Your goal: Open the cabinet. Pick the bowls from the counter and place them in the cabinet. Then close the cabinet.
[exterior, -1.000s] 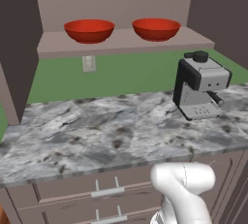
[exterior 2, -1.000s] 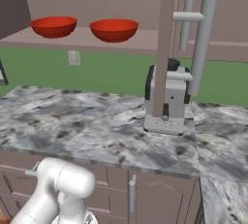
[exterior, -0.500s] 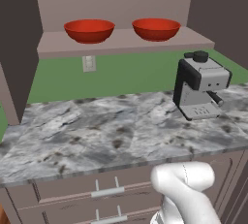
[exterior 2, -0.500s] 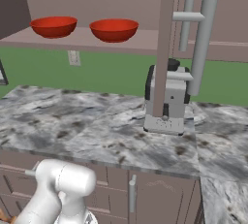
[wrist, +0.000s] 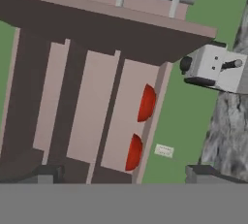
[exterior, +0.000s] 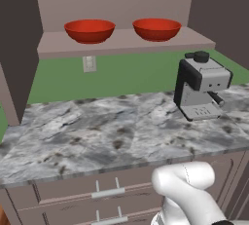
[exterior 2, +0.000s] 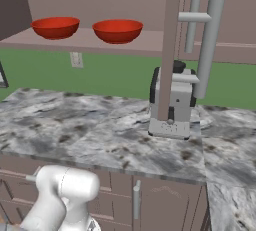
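The cabinet stands open, its doors swung out. Two red bowls sit side by side on its lower shelf, upright and a little apart. From the right they show as one bowl and the other bowl, with the open right door edge-on in front of the coffee machine. The hand view is rolled: both bowls show edge-on inside the cabinet. My gripper is open, empty and far back from the cabinet. Nothing but the coffee machine stands on the counter.
A grey coffee machine stands on the counter's right part, below the shelf. The open door's long grey handle juts out toward me. Drawer fronts with short handles run under the counter. A wall socket sits on the green wall.
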{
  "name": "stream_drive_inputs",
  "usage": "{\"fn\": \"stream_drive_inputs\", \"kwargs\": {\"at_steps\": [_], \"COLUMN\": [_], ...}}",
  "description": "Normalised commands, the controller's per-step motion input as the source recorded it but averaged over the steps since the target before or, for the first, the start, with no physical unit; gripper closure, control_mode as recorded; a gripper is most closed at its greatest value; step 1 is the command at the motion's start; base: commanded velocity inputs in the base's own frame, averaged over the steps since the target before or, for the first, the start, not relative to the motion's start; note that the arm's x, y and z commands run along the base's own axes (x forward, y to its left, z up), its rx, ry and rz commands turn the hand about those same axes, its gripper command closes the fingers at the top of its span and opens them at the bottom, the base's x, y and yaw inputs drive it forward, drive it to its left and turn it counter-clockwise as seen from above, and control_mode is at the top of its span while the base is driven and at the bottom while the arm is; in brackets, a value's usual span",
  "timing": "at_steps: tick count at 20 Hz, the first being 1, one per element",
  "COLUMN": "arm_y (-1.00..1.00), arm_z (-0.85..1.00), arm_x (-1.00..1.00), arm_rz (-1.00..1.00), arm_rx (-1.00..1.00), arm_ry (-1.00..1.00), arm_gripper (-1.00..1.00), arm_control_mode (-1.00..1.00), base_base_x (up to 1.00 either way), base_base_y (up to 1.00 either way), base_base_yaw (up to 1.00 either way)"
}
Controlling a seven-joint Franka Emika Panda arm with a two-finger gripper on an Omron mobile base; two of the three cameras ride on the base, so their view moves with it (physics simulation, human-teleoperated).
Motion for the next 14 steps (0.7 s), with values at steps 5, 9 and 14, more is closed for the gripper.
{"fn": "stream_drive_inputs", "kwargs": {"at_steps": [5, 9, 14], "arm_y": [-0.04, -0.22, -0.33], "arm_z": [-0.07, -0.06, 0.0], "arm_x": [0.46, 0.38, 0.24], "arm_rz": [0.0, 0.0, 0.0], "arm_rx": [-0.08, -0.03, 0.0], "arm_ry": [0.15, 0.01, 0.02], "arm_gripper": [-1.0, -1.0, -1.0], "arm_control_mode": [-1.0, -1.0, -1.0], "base_base_x": [0.0, 0.0, 0.0], "base_base_y": [0.0, 0.0, 0.0], "base_base_yaw": [0.0, 0.0, 0.0]}}
